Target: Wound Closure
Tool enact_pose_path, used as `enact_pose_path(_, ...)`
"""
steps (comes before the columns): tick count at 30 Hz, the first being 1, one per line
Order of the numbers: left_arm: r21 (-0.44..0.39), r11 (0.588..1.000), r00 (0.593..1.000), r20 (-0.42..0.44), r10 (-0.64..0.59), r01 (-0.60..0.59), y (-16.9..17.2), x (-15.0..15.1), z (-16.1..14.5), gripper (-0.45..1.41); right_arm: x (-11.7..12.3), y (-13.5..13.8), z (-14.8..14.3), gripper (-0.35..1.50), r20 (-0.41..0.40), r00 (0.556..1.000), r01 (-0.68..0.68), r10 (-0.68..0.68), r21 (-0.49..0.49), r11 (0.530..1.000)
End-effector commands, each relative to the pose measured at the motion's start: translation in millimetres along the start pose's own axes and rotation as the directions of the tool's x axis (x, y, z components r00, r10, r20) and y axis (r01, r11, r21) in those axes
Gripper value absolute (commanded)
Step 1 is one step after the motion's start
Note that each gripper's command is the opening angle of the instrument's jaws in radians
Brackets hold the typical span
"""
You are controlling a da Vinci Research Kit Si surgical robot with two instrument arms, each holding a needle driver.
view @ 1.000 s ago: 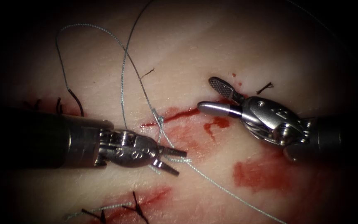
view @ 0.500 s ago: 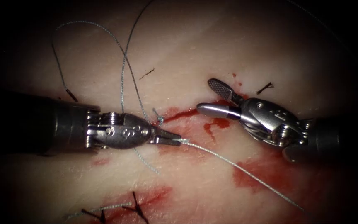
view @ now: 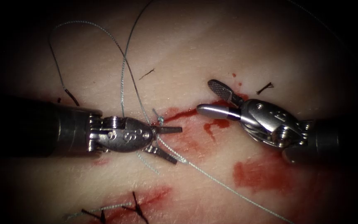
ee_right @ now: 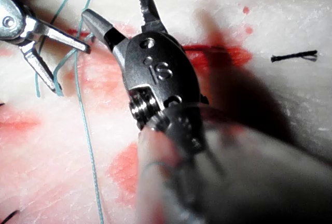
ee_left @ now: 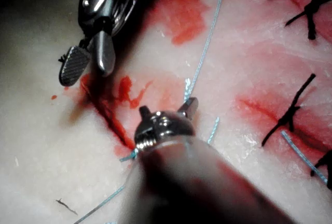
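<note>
My left tool (view: 170,143) lies just left of the cut (view: 187,113), jaws open. The pale thread (view: 212,177) runs from a knot (view: 160,120) at the cut's left end, passes loose between those jaws and trails off to the lower right. My right tool (view: 214,99) hovers over the cut's right end, jaws open and holding nothing. A dark curved piece (view: 70,97) at the thread's far end, apparently the needle, lies on the tissue far left, partly behind the left shaft and held by neither tool. The left wrist view shows my left tool (ee_left: 167,109) and the right wrist view my right tool (ee_right: 122,12).
Red fluid (view: 262,174) stains the tissue around and below the cut. Black older stitches (view: 135,206) sit at the lower edge, also stitches (ee_left: 289,114). Short cut thread ends (view: 265,87) lie above the right tool. A thread loop (view: 104,33) arcs over the upper left.
Half a second ago the left tool's jaws were shut on the thread beside the knot; now they are open and the thread lies loose between them. The right tool has barely moved.
</note>
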Motion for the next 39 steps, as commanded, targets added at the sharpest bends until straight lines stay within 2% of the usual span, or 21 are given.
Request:
enact_pose_path(1,-0.002,1.000,1.000,0.000,0.001,-0.001,0.1,-0.2,0.7,0.57,-0.4,-0.3,0.8,1.40,-0.001,1.000,0.000,0.000,0.002,1.000)
enact_pose_path(3,-0.003,1.000,1.000,-0.001,0.019,-0.019,0.1,-0.1,0.6,0.44,-0.4,-0.3,0.8,1.40,-0.001,1.000,0.000,0.000,0.002,1.000)
enact_pose_path(5,-0.011,0.999,0.999,-0.003,0.036,-0.036,0.2,0.2,0.5,0.05,-0.4,-0.3,0.8,1.40,-0.001,1.000,0.000,0.000,0.002,1.000)
enact_pose_path(6,-0.012,0.999,0.999,-0.004,0.040,-0.040,0.3,0.4,0.3,-0.21,-0.4,-0.3,0.8,1.40,-0.001,1.000,0.000,0.000,0.002,1.000)
enact_pose_path(8,-0.014,0.999,0.999,-0.011,0.038,-0.038,0.1,0.8,0.2,-0.42,-0.4,-0.3,0.8,1.40,-0.001,1.000,0.000,0.000,0.002,1.000)
enact_pose_path(9,-0.015,0.999,0.999,-0.015,0.037,-0.037,0.0,0.9,0.1,-0.45,-0.5,-0.3,0.8,1.40,-0.001,1.000,0.001,-0.001,0.002,1.000)
enact_pose_path(11,-0.013,0.999,0.999,-0.031,0.043,-0.043,-0.3,1.1,-0.2,-0.45,-0.6,-0.3,0.8,1.38,-0.001,1.000,0.002,-0.002,0.003,1.000)
enact_pose_path(15,0.035,0.999,0.997,-0.065,-0.035,0.038,-1.3,1.0,-0.7,-0.45,-1.0,-0.2,0.8,1.37,-0.001,1.000,0.006,-0.006,0.004,1.000)
enact_pose_path(18,0.091,0.977,0.970,-0.167,-0.175,0.192,-3.5,-0.1,-1.1,-0.45,-1.1,-0.1,0.6,1.33,0.000,1.000,0.007,-0.007,0.005,1.000)
enact_pose_path(20,0.096,0.972,0.965,-0.181,-0.193,0.212,-4.0,-0.3,-1.1,-0.45,-1.1,-0.1,0.6,1.33,0.000,1.000,0.007,-0.007,0.006,1.000)
enact_pose_path(21,0.107,0.958,0.947,-0.218,-0.238,0.265,-4.9,-1.1,-1.3,-0.45,-1.1,-0.1,0.3,1.30,0.000,1.000,0.007,-0.007,0.008,1.000)
enact_pose_path(25,0.106,0.917,0.898,-0.272,-0.345,0.385,-6.0,-2.2,-1.8,-0.45,-1.2,-0.6,-0.4,1.32,0.003,1.000,0.009,-0.009,0.018,1.000)
enact_pose_path(26,0.099,0.886,0.863,-0.299,-0.407,0.452,-6.4,-2.5,-1.8,-0.45,-1.4,-1.1,-0.8,1.28,0.011,1.000,0.017,-0.017,0.023,1.000)
enact_pose_path(30,0.090,0.858,0.820,-0.359,-0.446,0.506,-7.1,-2.8,-1.5,-0.45,-2.4,-2.3,-0.4,1.30,0.064,0.998,0.012,-0.014,0.024,1.000)
enact_pose_path(33,0.082,0.845,0.801,-0.376,-0.465,0.529,-7.5,-2.8,-1.3,-0.45,-3.4,-2.5,0.1,1.30,0.065,0.998,0.005,-0.007,0.028,1.000)
enact_pose_path(35,0.071,0.843,0.789,-0.400,-0.466,0.534,-7.7,-2.7,-1.3,-0.45,-4.7,-2.5,0.8,1.30,0.067,0.998,0.006,-0.008,0.024,1.000)
enact_pose_path(39,0.045,0.845,0.773,-0.433,-0.464,0.532,-7.7,-2.3,-1.7,-0.45,-5.0,-2.4,2.1,1.30,0.064,0.998,-0.015,0.014,0.012,1.000)
